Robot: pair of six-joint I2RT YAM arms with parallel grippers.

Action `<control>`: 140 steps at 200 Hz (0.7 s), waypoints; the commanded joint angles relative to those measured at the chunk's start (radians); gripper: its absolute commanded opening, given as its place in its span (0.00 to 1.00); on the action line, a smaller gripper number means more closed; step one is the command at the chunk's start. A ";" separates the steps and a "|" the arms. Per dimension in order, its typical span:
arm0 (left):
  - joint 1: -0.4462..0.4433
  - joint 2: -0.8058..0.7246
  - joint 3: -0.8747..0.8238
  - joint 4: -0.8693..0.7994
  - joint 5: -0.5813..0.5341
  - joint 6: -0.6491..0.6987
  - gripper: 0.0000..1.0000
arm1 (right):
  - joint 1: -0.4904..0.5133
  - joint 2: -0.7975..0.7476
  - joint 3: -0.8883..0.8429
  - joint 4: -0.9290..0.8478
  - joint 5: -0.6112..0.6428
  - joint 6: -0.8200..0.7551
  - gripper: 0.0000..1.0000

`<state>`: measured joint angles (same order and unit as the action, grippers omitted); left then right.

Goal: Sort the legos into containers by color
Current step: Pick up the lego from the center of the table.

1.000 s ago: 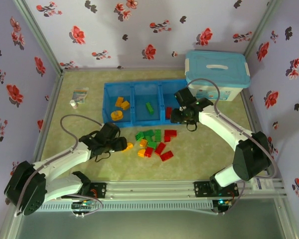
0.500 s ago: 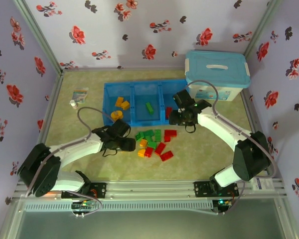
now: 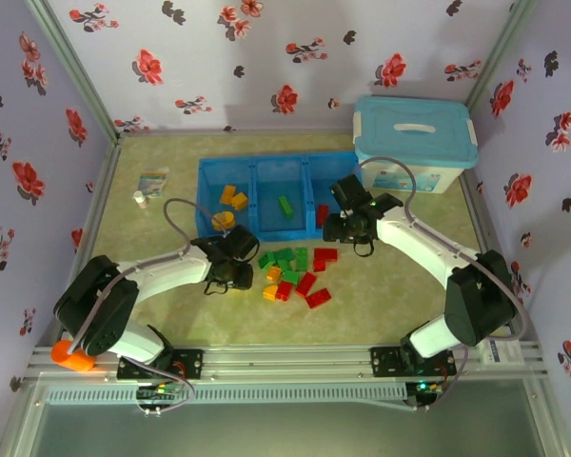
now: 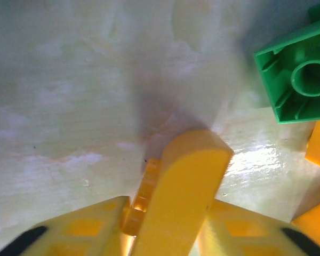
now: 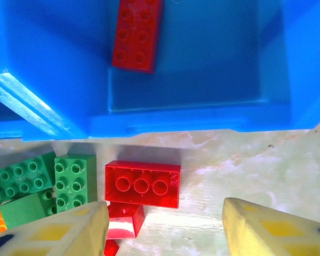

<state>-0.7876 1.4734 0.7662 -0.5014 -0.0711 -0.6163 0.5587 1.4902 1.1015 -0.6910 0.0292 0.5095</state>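
Blue tray (image 3: 266,160): hasn't budged, colours already split across its compartments.
Left gripper (image 3: 238,271): swung right up to the loose pile (image 3: 293,271), looks to be closing on a yellow brick (image 4: 188,181). Binning's next, I'd guess.
Right gripper (image 3: 350,228): barely moved, jaws wide above a red brick (image 5: 142,184) just outside the tray.

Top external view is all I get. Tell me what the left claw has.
Observer: In the left wrist view, the left claw is closing on a yellow brick.
Operator: Report the right claw.
Observer: In the right wrist view, the right claw is open and empty, with a loose red brick on the table ahead of it.
Operator: Check the tray beyond it.
Observer: That compartment holds a single red brick, studs up.
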 commanded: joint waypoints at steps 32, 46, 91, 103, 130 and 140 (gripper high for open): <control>-0.005 0.008 0.046 -0.030 -0.039 0.010 0.23 | 0.007 -0.019 -0.015 0.018 0.001 0.028 0.58; -0.006 0.003 0.051 -0.038 -0.048 0.010 0.21 | 0.007 -0.025 -0.019 0.018 0.002 0.028 0.58; 0.002 -0.057 0.091 -0.088 -0.102 -0.009 0.19 | 0.007 -0.047 -0.030 0.018 0.003 0.031 0.58; 0.017 -0.081 0.113 -0.090 -0.100 0.000 0.19 | 0.007 -0.051 -0.032 0.019 0.001 0.031 0.58; 0.086 -0.086 0.176 -0.069 -0.070 0.040 0.19 | 0.007 -0.051 -0.037 0.026 -0.015 0.039 0.58; 0.119 -0.072 0.206 -0.063 -0.055 0.049 0.20 | 0.010 -0.055 -0.038 0.028 -0.020 0.043 0.58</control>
<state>-0.7353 1.4044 0.8967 -0.5636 -0.1318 -0.6079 0.5587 1.4570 1.0782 -0.6716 0.0250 0.5293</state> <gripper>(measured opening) 0.237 0.579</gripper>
